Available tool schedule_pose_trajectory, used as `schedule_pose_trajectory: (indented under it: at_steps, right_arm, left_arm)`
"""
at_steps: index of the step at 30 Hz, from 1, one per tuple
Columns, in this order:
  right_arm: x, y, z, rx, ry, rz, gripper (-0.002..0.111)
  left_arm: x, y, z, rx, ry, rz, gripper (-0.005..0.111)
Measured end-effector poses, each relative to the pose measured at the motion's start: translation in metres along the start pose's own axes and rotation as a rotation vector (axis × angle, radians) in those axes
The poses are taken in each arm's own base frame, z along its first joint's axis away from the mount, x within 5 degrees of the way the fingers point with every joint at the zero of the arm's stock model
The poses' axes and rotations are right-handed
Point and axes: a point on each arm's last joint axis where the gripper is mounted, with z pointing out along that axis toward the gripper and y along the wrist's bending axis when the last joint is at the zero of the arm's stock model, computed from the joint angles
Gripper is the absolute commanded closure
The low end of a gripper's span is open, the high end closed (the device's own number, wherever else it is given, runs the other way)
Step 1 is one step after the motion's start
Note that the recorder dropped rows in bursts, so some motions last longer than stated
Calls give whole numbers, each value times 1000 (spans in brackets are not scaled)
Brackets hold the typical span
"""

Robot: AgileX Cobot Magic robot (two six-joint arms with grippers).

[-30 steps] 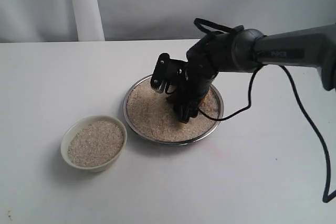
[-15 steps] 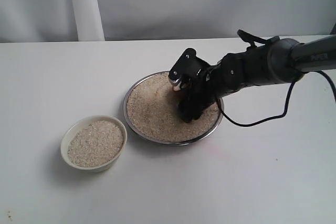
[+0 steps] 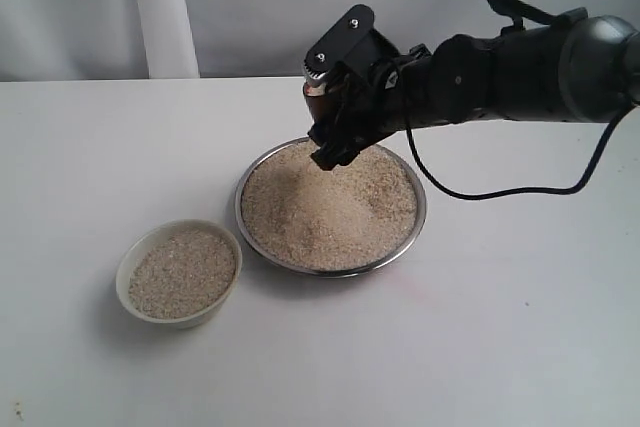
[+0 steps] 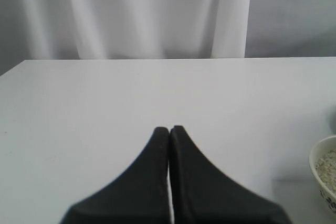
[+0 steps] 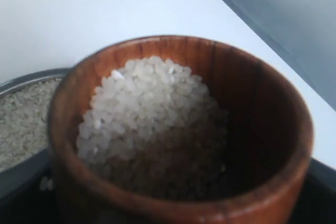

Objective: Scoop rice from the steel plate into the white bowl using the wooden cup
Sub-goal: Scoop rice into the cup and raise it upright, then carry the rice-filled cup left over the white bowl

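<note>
I have the cup [image 5: 262, 108] loaded, roughly three-quarters full of rice [image 5: 152, 119], raised above the far side of the plate [image 3: 412, 232]. The bowl [image 3: 125, 269] sits just beside the plate on its left and looks near full, so I'd carry across level, stop with the lip over the bowl's centre, then tip slowly so nothing runs over the rim. The right gripper [image 3: 322, 107] has its fingers spread to cup width and clamped on the sides. The left gripper [image 4: 169, 130] has its fingers pressed together, holding nothing, above the table [image 4: 105, 93], out of the exterior shot.
</note>
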Motion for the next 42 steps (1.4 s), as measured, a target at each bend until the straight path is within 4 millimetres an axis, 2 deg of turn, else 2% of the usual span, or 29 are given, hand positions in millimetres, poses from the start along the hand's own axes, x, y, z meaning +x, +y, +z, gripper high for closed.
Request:
schedule_pose_trajectory:
  at_steps: [4,10,12,24,31,37,42]
  right_arm:
    - [0,0,-1,12,-15,6,108]
    - [26,8,2,58,-19,8,108]
    - [29,9,3,57,-14,6,108]
    - [21,27,3,24,-37,-30,108]
    - [13,30,2,-20,-125,41,108]
    - [9,42,1,-143,-166,-72,108]
    - [13,51,2,-131,-85,-207,108]
  left_arm:
    - [0,0,0,0,0,0,107]
    - [0,0,0,0,0,0,107]
    - [0,0,0,0,0,0,107]
    - [0,0,0,0,0,0,107]
    - [0,0,0,0,0,0,107]
    - [0,0,0,0,0,0,107]
    - [0,0,0,0,0,0,107]
